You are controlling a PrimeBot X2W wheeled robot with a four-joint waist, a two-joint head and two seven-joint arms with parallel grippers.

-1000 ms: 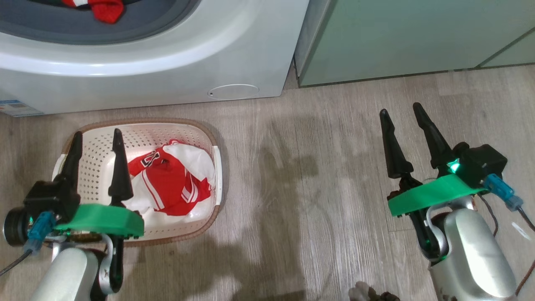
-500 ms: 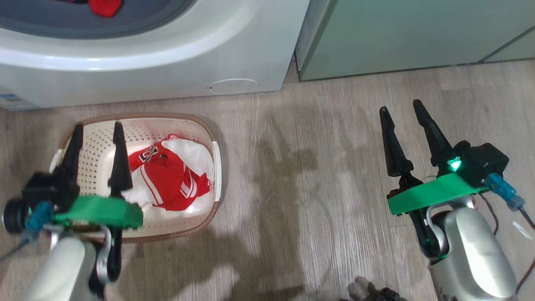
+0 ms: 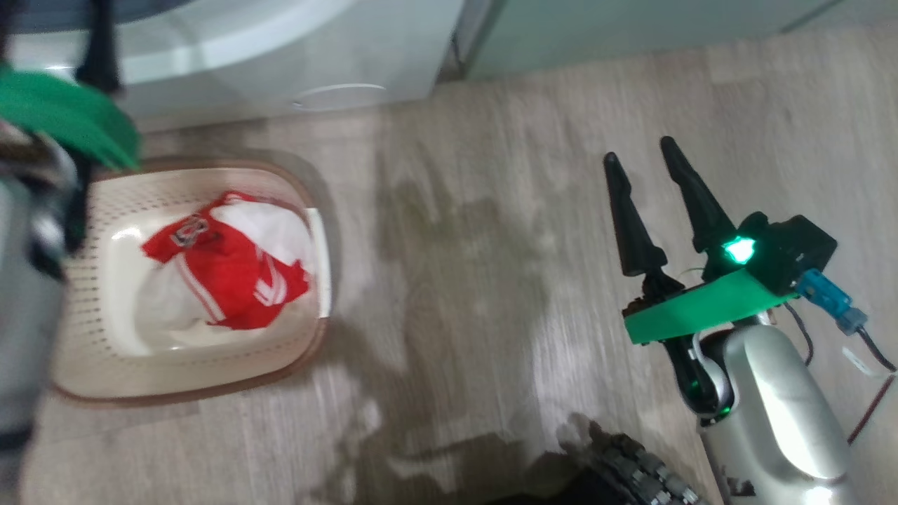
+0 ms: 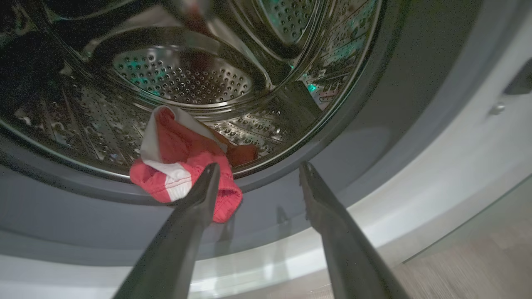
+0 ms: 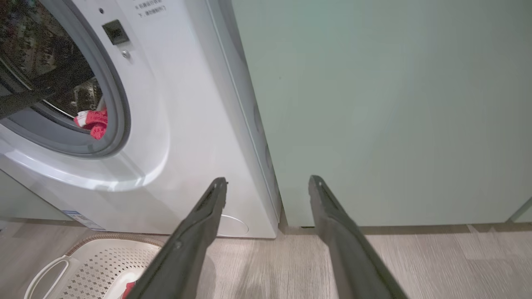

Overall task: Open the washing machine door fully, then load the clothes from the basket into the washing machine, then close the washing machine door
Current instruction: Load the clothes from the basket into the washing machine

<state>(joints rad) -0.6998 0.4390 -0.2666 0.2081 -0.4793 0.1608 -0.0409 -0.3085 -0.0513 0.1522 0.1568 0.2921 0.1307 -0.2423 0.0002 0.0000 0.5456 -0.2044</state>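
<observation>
Clothes [image 4: 174, 160] sit just beyond left gripper [image 4: 259, 166], possibly touching.

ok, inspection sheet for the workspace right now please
Surface: grey wood-look floor, shadowed.
Job's things: big white front-loading washing machine, mouth uncovered; small red-and-white garment draped over the steel perforated drum's lip; cream perforated plastic basket holds a red-and-white striped jersey.
Clutter: dark ridged object at head view's bottom edge, unidentified.
Grippers: left gripper open, empty, facing the drum; right gripper open, empty, above floor.
Cables: blue connector and dark cable at right wrist.
Surroundings: pale green flat cabinet beside the machine.
</observation>
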